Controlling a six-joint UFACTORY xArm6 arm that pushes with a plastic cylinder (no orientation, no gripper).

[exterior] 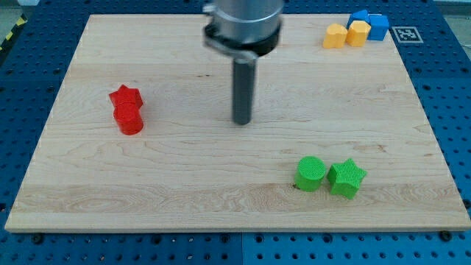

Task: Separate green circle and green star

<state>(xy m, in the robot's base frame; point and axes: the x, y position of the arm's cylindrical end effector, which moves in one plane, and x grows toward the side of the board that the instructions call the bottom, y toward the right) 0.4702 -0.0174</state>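
Note:
A green circle block [310, 174] lies near the view's bottom right on the wooden board [184, 184]. A green star block [346, 178] lies right beside it on its right, touching or nearly touching. My tip [241, 122] is the lower end of a dark rod near the board's middle. It stands up and to the left of the green circle, well apart from both green blocks.
A red star block [126, 96] and a red circle block [130, 118] lie together at the view's left. Two yellow blocks [335, 35] [359, 32] and blue blocks [375, 23] cluster at the top right corner.

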